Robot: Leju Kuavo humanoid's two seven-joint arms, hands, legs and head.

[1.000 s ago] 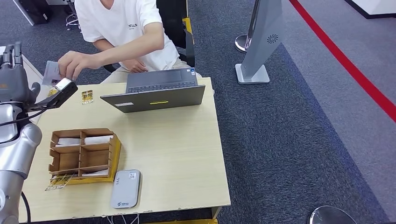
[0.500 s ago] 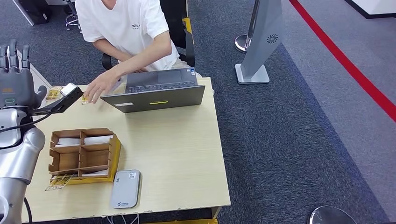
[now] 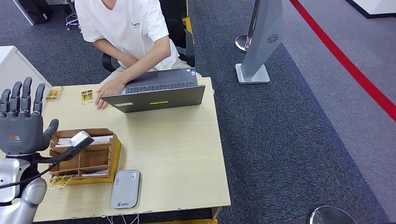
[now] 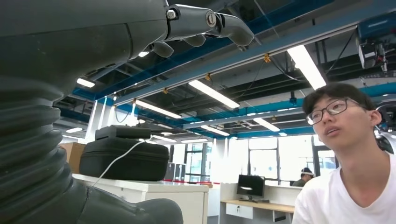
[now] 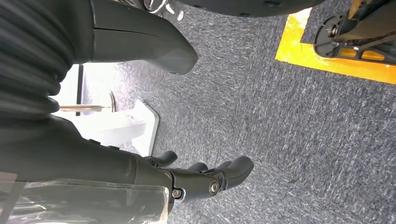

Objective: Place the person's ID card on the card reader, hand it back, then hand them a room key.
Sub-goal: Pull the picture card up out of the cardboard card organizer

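Fingers (image 3: pixel 22 95) of the left hand (image 3: pixel 21 128) stood straight up and spread apart over the table's near-left corner, palm empty, nothing pinched. The right hand (image 5: pixel 205 179) hung toward the carpet, its fingers open and extended with nothing in them.

Inspection, largest item first. The table (image 3: pixel 182 154) carried all the working items. The person (image 3: pixel 126 28) sat at its far edge in a white shirt, one hand (image 3: pixel 106 88) resting by the laptop (image 3: pixel 156 91). The wooden organiser (image 3: pixel 84 154) sat near the left edge, with white cards in some of its compartments; whether these were the room keys could not be confirmed. The card reader (image 3: pixel 125 188) lay at the front edge, just beside the organiser, with no card on it. Two small yellowish cards lay at the far edge: one (image 3: pixel 87 96) just beside the person's hand, another (image 3: pixel 54 93) near the far-left corner. Which was the ID card, if either, could not be told at this size.

Risks, in my judgement: the raised left hand sat close over the organiser, so a careless descent could knock it or shift the reader. A flat card on a smooth top would be hard to pinch and might slide away. Reaching toward the far edge could bring the arm close to the person's hand or the laptop lid.
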